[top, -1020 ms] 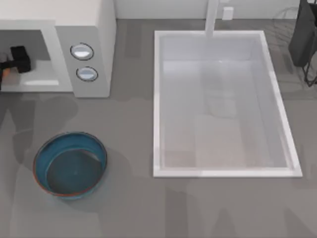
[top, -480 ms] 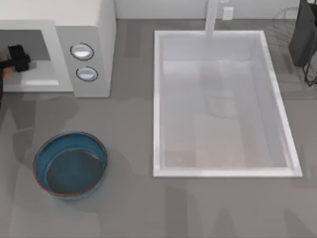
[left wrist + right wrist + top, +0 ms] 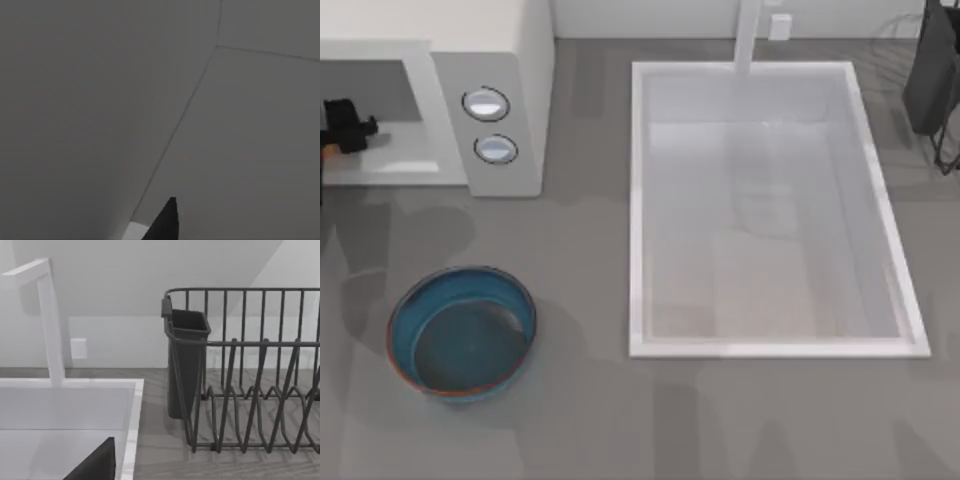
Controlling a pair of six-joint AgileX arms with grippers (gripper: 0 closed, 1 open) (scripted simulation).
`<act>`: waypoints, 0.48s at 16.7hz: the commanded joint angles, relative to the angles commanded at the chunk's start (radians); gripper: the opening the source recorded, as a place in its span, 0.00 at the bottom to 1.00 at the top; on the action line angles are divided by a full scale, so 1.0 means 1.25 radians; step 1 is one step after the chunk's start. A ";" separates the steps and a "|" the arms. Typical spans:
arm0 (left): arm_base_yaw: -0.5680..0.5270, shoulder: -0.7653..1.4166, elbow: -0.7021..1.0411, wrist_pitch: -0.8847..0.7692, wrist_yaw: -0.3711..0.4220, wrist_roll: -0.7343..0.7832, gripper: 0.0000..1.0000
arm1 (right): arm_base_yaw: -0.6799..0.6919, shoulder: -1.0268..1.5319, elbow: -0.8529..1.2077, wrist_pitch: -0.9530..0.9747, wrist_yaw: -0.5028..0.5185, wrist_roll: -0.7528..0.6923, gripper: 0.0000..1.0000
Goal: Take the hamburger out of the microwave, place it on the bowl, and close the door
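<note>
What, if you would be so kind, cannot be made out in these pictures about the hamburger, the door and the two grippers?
- Hamburger: top view, an orange sliver cut off by the left edge beside the left gripper; grip unclear.
- Microwave door: lies past the top view's left edge.
- Left wrist view: grey inner walls with one dark fingertip; finger gap cut off.
- Right gripper: one dark corner, cut off by the edge, over the sink.

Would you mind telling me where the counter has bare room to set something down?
Free: the grey strip between the bowl and the sink, and the front edge below both. Crowded: the microwave mouth, where the left end effector sits, and the dish rack corner.
</note>
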 joint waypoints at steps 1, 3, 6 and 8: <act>0.006 -0.011 -0.035 0.026 0.005 0.002 0.00 | 0.000 0.000 0.000 0.000 0.000 0.000 1.00; 0.020 -0.039 -0.129 0.089 0.019 0.006 0.00 | 0.000 0.000 0.000 0.000 0.000 0.000 1.00; 0.046 -0.091 -0.314 0.204 0.043 0.014 0.00 | 0.000 0.000 0.000 0.000 0.000 0.000 1.00; 0.064 -0.126 -0.438 0.281 0.059 0.019 0.00 | 0.000 0.000 0.000 0.000 0.000 0.000 1.00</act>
